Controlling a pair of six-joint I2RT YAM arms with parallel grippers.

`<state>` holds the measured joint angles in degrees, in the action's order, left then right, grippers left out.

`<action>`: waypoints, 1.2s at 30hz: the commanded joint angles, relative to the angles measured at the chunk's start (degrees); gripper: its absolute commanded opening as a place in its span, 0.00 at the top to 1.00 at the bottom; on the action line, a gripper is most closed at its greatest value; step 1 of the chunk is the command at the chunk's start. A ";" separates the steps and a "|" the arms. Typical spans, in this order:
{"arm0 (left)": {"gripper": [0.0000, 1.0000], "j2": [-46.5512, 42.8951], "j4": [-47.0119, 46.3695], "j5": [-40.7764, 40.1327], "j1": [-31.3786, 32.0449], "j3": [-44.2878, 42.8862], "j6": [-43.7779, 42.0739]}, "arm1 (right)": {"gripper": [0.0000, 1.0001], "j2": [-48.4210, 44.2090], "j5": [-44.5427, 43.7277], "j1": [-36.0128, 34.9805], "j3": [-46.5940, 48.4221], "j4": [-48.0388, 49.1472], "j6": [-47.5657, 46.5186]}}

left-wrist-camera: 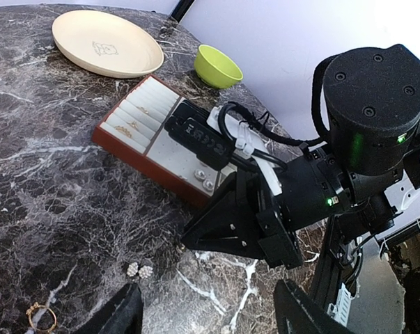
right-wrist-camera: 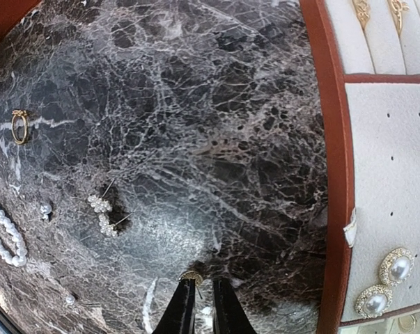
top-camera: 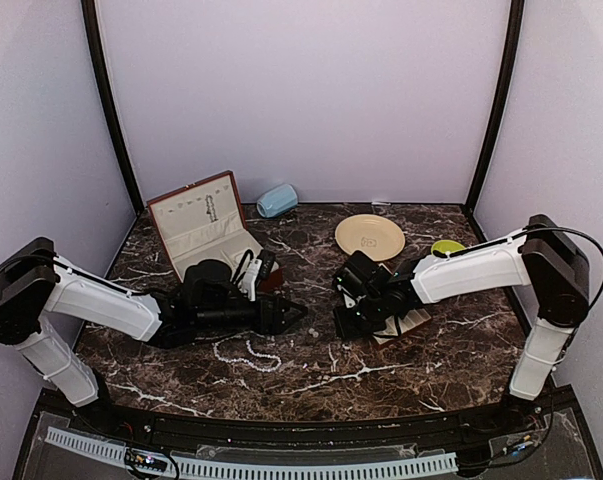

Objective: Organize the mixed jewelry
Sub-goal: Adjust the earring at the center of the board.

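Observation:
The mixed jewelry lies loose on the dark marble. A white pearl strand (top-camera: 247,353) (right-wrist-camera: 2,233) curves near a gold ring (right-wrist-camera: 19,126) (left-wrist-camera: 41,316) and a pair of silvery cluster earrings (right-wrist-camera: 102,212) (left-wrist-camera: 138,270). My right gripper (right-wrist-camera: 203,280) (top-camera: 343,322) points down at the table with only a narrow slit between its jaws. A tiny gold earring (right-wrist-camera: 191,277) sits at the tip of its left finger, and I cannot tell whether it is pinched. My left gripper (left-wrist-camera: 210,314) (top-camera: 293,316) hovers open and empty, facing the right one.
The cream slotted tray (left-wrist-camera: 161,132) (right-wrist-camera: 377,174) in its red-brown frame holds two pearl studs (right-wrist-camera: 385,282) beside the right gripper. A cream plate (top-camera: 369,236), a green bowl (top-camera: 447,246), an open red-brown box (top-camera: 201,230) and a blue object (top-camera: 277,200) stand further back.

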<state>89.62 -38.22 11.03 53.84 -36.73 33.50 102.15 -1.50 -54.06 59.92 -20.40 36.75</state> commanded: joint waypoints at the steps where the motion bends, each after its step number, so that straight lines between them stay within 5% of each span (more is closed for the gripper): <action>1: 0.33 0.01 0.73 -0.22 -0.20 -1.53 -0.54 | 0.90 -0.11 0.02 -0.34 -0.06 1.67 0.07; 36: 0.33 -1.04 1.19 -0.71 -0.18 -1.15 -0.48 | 0.98 1.00 0.53 -0.34 -0.63 1.64 0.18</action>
<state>89.69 -37.54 10.63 53.84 -36.73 33.47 102.54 -1.08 -54.06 59.92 -19.40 36.73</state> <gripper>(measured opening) 0.673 0.052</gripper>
